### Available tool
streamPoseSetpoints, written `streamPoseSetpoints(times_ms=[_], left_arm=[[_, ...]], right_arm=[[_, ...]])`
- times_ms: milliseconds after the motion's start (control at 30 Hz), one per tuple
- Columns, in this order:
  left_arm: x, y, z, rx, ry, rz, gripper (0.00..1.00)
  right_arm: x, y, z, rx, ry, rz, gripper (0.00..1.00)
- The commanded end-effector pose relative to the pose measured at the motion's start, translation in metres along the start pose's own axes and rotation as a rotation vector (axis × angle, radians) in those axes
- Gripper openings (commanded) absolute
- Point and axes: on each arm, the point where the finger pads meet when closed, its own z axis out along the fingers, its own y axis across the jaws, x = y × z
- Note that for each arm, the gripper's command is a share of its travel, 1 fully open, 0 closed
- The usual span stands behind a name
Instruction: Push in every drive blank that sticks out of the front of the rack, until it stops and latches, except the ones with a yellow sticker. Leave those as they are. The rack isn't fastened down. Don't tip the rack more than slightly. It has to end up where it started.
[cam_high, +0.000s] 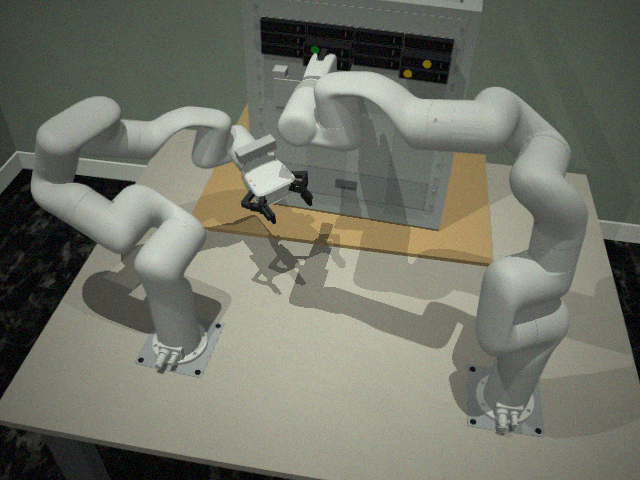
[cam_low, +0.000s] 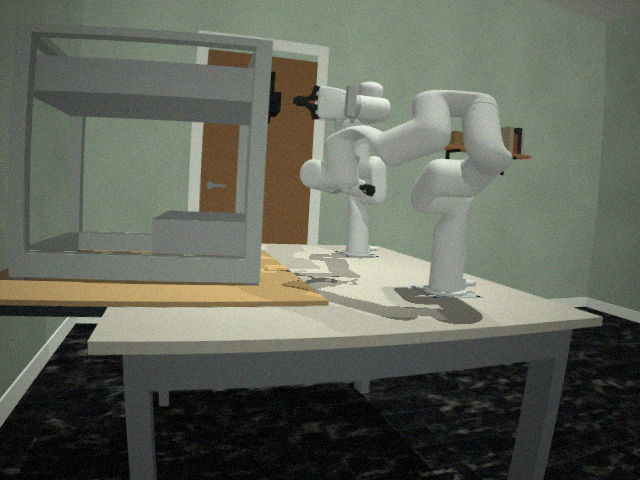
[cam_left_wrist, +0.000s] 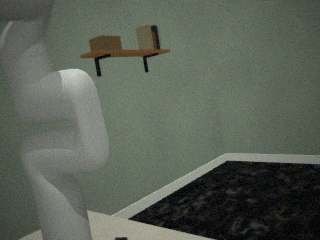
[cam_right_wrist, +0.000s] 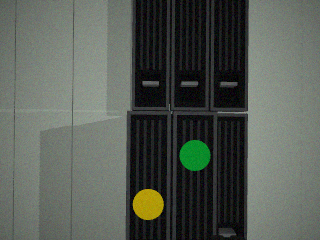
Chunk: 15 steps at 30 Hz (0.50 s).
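- The rack (cam_high: 408, 206) (cam_low: 258, 155) stands upright on a wooden board (cam_high: 465, 248) (cam_low: 299, 296).
- The green-stickered blank (cam_high: 314, 49) (cam_right_wrist: 195, 132) sits in the rack's upper front, beside a yellow-stickered blank (cam_right_wrist: 148, 170); both protrude.
- Right gripper (cam_high: 324, 53) (cam_low: 295, 100): fully closed, nothing held, near the rack's upper front, apart from the protruding blanks.
- Left gripper (cam_high: 292, 211) (cam_low: 368, 189): fully open, empty, before the rack's lower front.
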Motion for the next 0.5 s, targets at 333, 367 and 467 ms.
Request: streamPoseSetpoints(times_ms=[333, 367, 467], left_arm=[[0.001, 0.000, 0.000, 0.000, -0.002, 0.002, 1.00], [0.001, 0.000, 0.000, 0.000, -0.002, 0.002, 1.00], [0.001, 0.000, 0.000, 0.000, -0.002, 0.002, 1.00]], right_arm=[[0.019, 0.000, -0.001, -0.004, -0.007, 0.004, 0.00], [0.019, 0.000, 0.003, -0.004, -0.007, 0.004, 0.00], [0.019, 0.000, 0.020, -0.004, -0.007, 0.004, 0.00]])
